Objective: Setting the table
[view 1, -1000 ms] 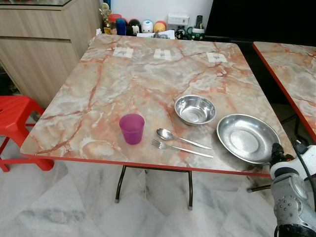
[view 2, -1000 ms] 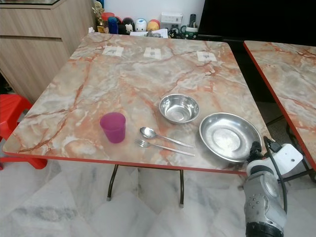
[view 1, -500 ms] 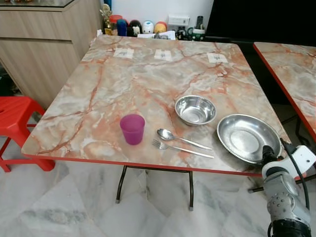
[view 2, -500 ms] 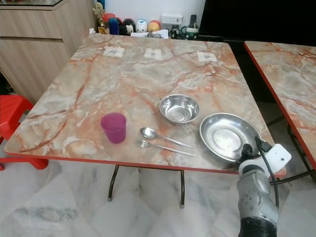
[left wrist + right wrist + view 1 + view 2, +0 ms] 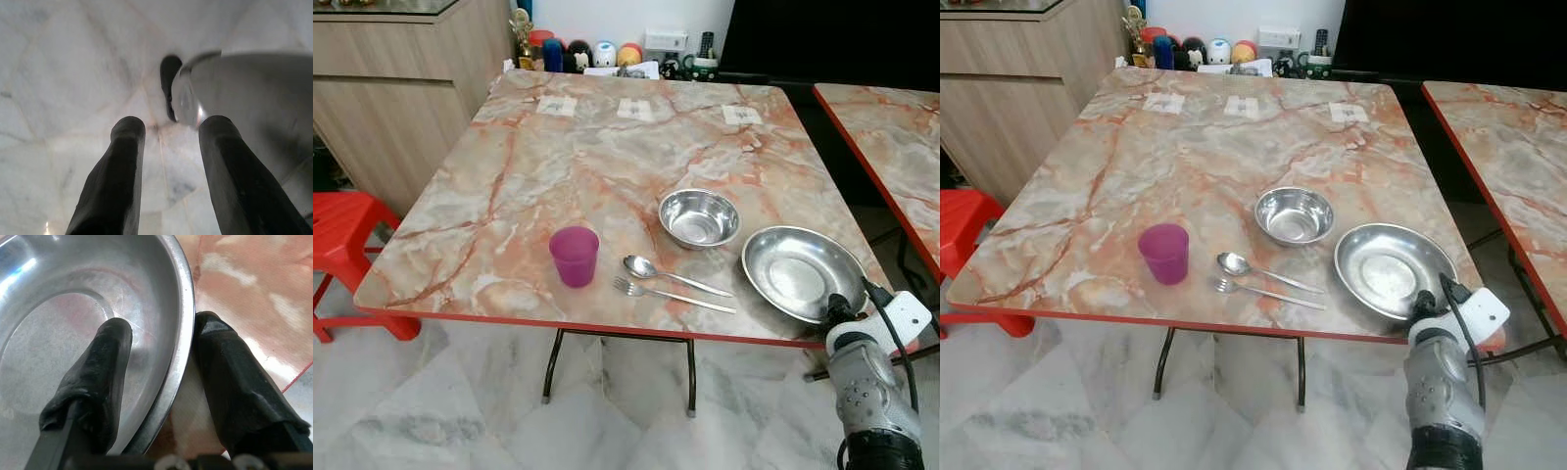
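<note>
A steel plate [image 5: 798,274] lies at the table's near right corner, a steel bowl [image 5: 700,217] just behind it to the left. A purple cup [image 5: 575,256] stands near the front edge, with a spoon [image 5: 674,276] and fork [image 5: 672,295] side by side between cup and plate. My right gripper [image 5: 832,307] is at the plate's near rim. In the right wrist view it [image 5: 164,325] is open and straddles the plate rim [image 5: 183,347], one finger inside the plate and one outside. My left gripper [image 5: 171,125] hangs open over the floor.
The marble table [image 5: 558,166] has a red front edge, and a second table [image 5: 891,137] stands close on the right. A red stool [image 5: 342,240] sits at the left. Toys and small items [image 5: 597,54] line the far edge, beside a wooden cabinet [image 5: 391,88].
My right arm has moved down and left from beside the table corner, bringing its fingers onto the plate's near rim. The tableware has not moved.
</note>
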{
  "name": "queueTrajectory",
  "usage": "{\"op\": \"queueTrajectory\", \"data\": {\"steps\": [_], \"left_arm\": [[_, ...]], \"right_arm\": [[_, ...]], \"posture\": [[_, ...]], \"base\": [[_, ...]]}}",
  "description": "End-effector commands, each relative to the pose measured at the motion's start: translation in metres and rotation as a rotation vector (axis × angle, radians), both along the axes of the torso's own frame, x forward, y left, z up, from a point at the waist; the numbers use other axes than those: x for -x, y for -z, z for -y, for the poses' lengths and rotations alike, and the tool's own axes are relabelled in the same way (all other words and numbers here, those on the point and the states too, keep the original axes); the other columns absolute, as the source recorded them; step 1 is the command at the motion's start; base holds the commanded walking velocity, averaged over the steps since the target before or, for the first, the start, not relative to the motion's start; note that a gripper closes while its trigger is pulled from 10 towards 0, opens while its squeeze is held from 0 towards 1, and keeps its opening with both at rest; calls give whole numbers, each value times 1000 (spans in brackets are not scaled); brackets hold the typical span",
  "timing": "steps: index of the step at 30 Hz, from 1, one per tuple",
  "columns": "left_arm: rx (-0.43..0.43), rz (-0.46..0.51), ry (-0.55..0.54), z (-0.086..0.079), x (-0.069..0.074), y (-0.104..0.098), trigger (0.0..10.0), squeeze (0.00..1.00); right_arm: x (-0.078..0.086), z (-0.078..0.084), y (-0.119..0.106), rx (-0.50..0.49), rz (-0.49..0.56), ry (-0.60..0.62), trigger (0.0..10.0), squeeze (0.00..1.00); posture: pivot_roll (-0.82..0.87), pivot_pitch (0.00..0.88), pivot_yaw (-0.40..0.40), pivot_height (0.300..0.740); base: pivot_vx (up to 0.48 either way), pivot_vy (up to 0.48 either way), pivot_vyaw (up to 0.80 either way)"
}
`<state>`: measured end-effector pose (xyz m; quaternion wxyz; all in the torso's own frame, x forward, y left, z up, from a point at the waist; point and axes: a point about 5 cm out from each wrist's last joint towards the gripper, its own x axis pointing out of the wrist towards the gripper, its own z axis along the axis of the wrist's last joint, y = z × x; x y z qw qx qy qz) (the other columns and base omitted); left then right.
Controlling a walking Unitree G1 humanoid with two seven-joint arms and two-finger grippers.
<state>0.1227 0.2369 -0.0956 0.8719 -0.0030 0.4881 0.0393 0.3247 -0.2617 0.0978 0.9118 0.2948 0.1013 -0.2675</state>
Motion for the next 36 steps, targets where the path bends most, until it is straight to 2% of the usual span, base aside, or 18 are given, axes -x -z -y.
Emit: {"op": "queueTrajectory", "data": {"steps": [1, 2, 3, 6, 9, 10, 14, 18, 20, 26, 36], "left_arm": [[3, -25, -6, -2, 8, 2, 10000, 0], [3, -25, -6, -2, 8, 2, 10000, 0], [0, -23, -7, -3, 7, 2, 10000, 0], [-1, -22, -7, -3, 6, 1, 10000, 0], [3, -10, -2, 3, -5, 0, 10000, 0], [6, -2, 2, 9, -12, -1, 10000, 0], [12, 4, 6, 16, -19, -1, 10000, 0], [16, 0, 9, 21, -15, 1, 10000, 0], [13, -8, 6, 20, -7, 3, 10000, 0], [5, -15, -5, 13, 2, 4, 10000, 0], [-1, -8, -10, 11, -3, 2, 10000, 0]], "right_arm": [[1, -3, 10, -19, -54, -3, 1137, 0], [1, -3, 10, -19, -54, -3, 1137, 0], [0, -5, 12, -19, -65, -10, 0, 0], [-1, -6, 11, -18, -66, -9, 0, 0], [-2, -4, 11, 12, -74, 4, 0, 0], [-2, -5, 11, 5, -69, 12, 0, 0], [-3, -5, 11, 0, -69, 17, 0, 0], [-4, -7, 12, -1, -70, 16, 0, 0], [-3, -8, 14, -3, -73, 32, 0, 0], [-1, -6, 16, -5, -75, 74, 0, 0], [3, 2, 16, 13, -67, 150, 0, 0]], "posture": [[66, 163, -42, 740], [66, 163, -42, 740], [66, 163, -42, 740], [70, 168, -43, 740], [71, 168, -44, 740], [71, 170, -45, 740], [72, 172, -47, 740], [73, 173, -49, 740], [77, 173, -50, 740], [79, 174, -50, 740], [78, 173, -52, 740]], "base": [[0, 0, 0], [0, 0, 0], [0, 0, 0], [0, 0, 0], [0, 0, 0], [0, 0, 0], [0, 0, 0], [0, 0, 0], [0, 0, 0], [0, 0, 0], [0, 0, 0]]}}
